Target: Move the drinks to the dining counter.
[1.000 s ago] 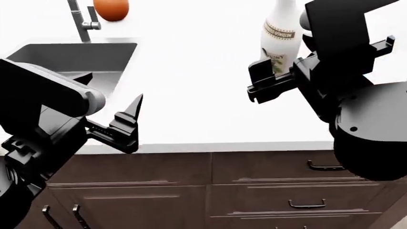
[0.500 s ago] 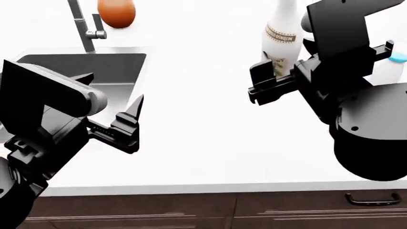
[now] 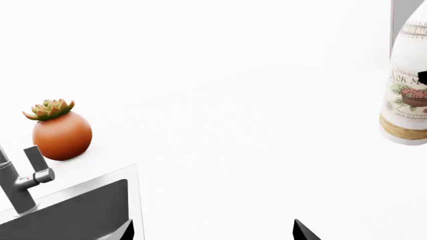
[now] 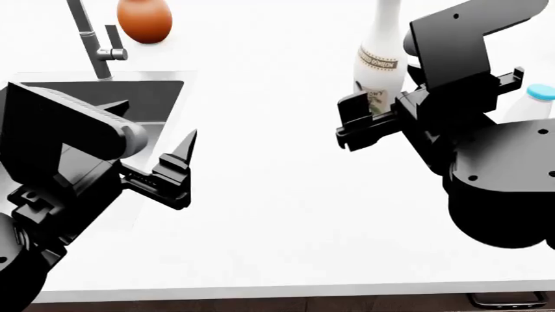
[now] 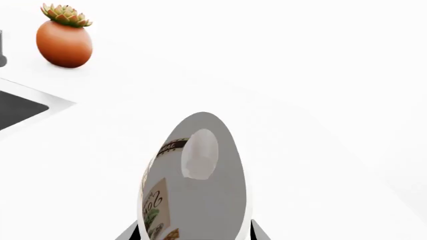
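The tall cream bottle [image 4: 381, 55] with the brown-printed label stands upright over the white dining counter [image 4: 277, 208]. My right gripper [image 4: 368, 118] is shut on its lower body. In the right wrist view the bottle [image 5: 200, 200] fills the gap of the right gripper [image 5: 193, 233], with a finger on each side. A plain white bottle with a light-blue cap [image 4: 531, 103] stands on the counter behind my right arm. My left gripper [image 4: 178, 170] is open and empty near the sink; its fingertips [image 3: 301, 231] are spread wide. The cream bottle [image 3: 408, 85] also shows there. The pale-yellow bottle is out of view.
A steel sink [image 4: 152, 97] with a dark faucet [image 4: 91, 39] is set in the counter at the left. An orange pot with a succulent [image 4: 144, 19] stands behind it, also in the left wrist view [image 3: 61, 134]. The counter's front edge [image 4: 286, 289] runs below.
The view has moved closer over the counter: the cabinet fronts have dropped mostly out of sight and the white bottle has come into view. Both arms keep their pose, the right still holding the cream bottle.
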{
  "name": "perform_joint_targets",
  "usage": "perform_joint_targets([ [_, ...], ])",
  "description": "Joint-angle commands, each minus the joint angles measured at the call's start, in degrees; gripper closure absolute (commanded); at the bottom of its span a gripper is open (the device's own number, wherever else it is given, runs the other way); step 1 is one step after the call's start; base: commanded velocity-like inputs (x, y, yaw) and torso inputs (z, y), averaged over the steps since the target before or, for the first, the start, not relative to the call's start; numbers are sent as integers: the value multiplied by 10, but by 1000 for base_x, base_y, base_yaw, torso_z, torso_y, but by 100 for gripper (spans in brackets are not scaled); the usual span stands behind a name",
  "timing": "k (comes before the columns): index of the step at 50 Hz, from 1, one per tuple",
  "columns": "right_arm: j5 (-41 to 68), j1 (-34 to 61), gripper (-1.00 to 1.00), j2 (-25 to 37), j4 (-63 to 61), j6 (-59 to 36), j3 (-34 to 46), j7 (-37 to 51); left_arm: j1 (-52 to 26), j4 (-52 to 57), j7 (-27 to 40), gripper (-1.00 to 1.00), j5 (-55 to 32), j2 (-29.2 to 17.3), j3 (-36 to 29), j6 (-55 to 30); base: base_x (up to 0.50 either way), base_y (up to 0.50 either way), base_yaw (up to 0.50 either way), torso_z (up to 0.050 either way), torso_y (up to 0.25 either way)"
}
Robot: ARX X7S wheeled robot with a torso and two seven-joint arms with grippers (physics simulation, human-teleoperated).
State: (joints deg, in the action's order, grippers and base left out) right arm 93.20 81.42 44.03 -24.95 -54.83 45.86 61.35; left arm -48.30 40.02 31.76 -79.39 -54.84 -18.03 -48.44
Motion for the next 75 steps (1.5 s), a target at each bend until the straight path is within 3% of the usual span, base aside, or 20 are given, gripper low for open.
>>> perform_joint_targets([
  [1, -22, -13, 100, 2, -4, 9, -6, -9, -1, -1, 0, -100, 3, 3, -4, -1, 0, 0, 0, 0, 0],
  [51, -121, -159, 100, 26, 10, 101, 10, -49, 14, -2, -3, -100, 9, -1, -5, 9, 0, 0, 0, 0, 1],
  [75, -147, -175, 100, 23, 42, 110, 20, -73, 2, -6, -4, -100, 7, 1, -9, 4, 0, 0, 0, 0, 0],
])
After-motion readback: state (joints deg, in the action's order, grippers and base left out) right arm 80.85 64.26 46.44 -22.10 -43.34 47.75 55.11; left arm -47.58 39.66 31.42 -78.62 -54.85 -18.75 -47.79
